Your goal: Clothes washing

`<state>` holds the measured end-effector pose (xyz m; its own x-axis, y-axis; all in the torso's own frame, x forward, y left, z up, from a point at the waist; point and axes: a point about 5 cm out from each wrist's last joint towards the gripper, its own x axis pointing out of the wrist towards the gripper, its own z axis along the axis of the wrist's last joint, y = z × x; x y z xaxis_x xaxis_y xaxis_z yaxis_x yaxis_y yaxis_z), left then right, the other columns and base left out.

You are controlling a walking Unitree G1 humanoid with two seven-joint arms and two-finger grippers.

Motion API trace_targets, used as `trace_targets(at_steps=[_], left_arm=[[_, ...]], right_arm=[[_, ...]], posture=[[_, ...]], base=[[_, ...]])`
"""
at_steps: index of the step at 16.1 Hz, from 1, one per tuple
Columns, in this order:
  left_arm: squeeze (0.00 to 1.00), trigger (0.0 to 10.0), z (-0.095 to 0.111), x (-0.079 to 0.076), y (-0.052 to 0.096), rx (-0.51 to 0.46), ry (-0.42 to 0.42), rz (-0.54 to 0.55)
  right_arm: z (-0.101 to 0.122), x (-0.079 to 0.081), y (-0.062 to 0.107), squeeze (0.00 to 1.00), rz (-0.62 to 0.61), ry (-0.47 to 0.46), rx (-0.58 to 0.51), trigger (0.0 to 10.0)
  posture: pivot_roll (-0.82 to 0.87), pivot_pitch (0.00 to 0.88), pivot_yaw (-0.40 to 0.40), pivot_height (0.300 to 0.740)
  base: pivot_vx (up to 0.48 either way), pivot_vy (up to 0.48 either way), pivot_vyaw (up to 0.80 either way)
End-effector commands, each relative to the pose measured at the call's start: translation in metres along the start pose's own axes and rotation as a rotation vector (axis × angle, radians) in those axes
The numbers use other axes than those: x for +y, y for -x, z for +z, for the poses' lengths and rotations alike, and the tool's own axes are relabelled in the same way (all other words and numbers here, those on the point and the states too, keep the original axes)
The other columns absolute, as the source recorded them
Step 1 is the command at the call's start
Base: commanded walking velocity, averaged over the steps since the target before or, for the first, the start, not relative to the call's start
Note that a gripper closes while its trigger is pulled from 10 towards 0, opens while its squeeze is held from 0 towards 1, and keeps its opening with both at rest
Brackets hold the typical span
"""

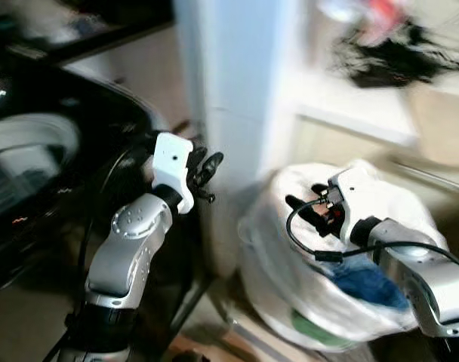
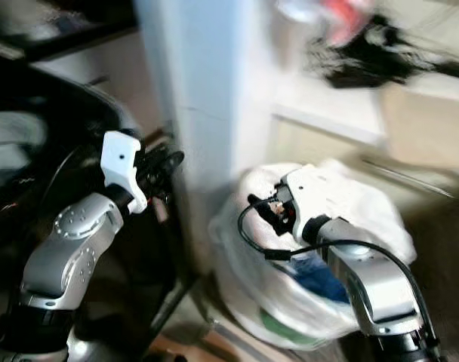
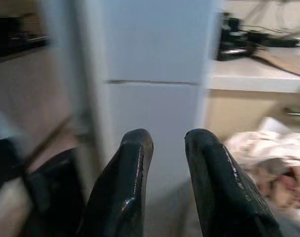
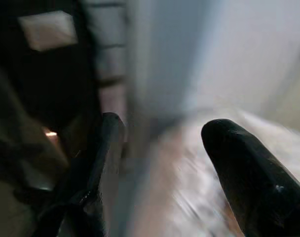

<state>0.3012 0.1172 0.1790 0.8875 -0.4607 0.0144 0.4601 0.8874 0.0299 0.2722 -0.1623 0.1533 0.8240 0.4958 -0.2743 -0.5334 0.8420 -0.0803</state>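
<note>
The picture is blurred by motion. A black washing machine (image 1: 33, 166) with a round door stands at the left. A white laundry bag (image 1: 305, 286) holding blue (image 1: 369, 285) and green cloth sits on the floor at the right. My left gripper (image 1: 207, 170) is raised between the machine and a white pillar, open, with nothing between its fingers (image 3: 135, 153). Over the bag's near-left rim hovers my right gripper (image 1: 301, 207), open wide and empty; its fingers (image 4: 234, 148) point toward the pillar and the machine.
A tall white pillar or cabinet (image 1: 229, 90) rises between the machine and the bag. Behind the bag runs a pale counter (image 1: 350, 113) with black cables and devices lying on it. Bare floor (image 1: 214, 332) shows at the pillar's foot.
</note>
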Motion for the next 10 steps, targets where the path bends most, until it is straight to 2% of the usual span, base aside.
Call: trace_targets(at_steps=[1,3,4,5,7,10], left_arm=[[0.00,10.0,0.0049,0.0014,0.0011,-0.019,-0.011,0.012],[0.00,10.0,0.0099,0.0026,0.0014,-0.033,-0.079,0.048],[0.00,10.0,0.0119,0.0019,0.0005,-0.040,-0.111,0.054],[0.00,10.0,0.0118,0.0012,-0.0004,-0.041,-0.114,0.053],[0.00,10.0,0.0116,0.0012,-0.0006,-0.041,-0.107,0.053],[0.00,10.0,0.0117,0.0033,-0.0024,-0.040,-0.083,0.073]], right_arm=[[0.0084,0.0054,0.0016,0.00,0.033,0.012,-0.050,10.0],[0.0114,0.0059,0.0020,0.00,0.043,0.038,-0.075,10.0],[0.0124,0.0074,0.0021,0.00,0.050,0.028,-0.090,10.0],[0.0120,0.0076,0.0019,0.00,0.038,-0.013,-0.098,10.0],[0.0116,0.0076,0.0019,0.00,0.033,-0.014,-0.098,10.0],[0.0073,0.0037,0.0037,0.00,-0.027,-0.009,-0.085,10.0]], posture=[[-0.06,0.000,0.028,0.740],[-0.06,0.000,0.028,0.740],[-0.06,0.000,0.028,0.740],[-0.06,0.000,0.029,0.740],[-0.06,0.000,0.029,0.740],[-0.06,0.000,0.036,0.740]], base=[[0.000,0.285,0.80],[0.000,0.000,0.80],[0.000,-0.480,0.00],[0.000,-0.480,0.00],[0.000,-0.480,0.00],[0.000,0.000,0.00]])
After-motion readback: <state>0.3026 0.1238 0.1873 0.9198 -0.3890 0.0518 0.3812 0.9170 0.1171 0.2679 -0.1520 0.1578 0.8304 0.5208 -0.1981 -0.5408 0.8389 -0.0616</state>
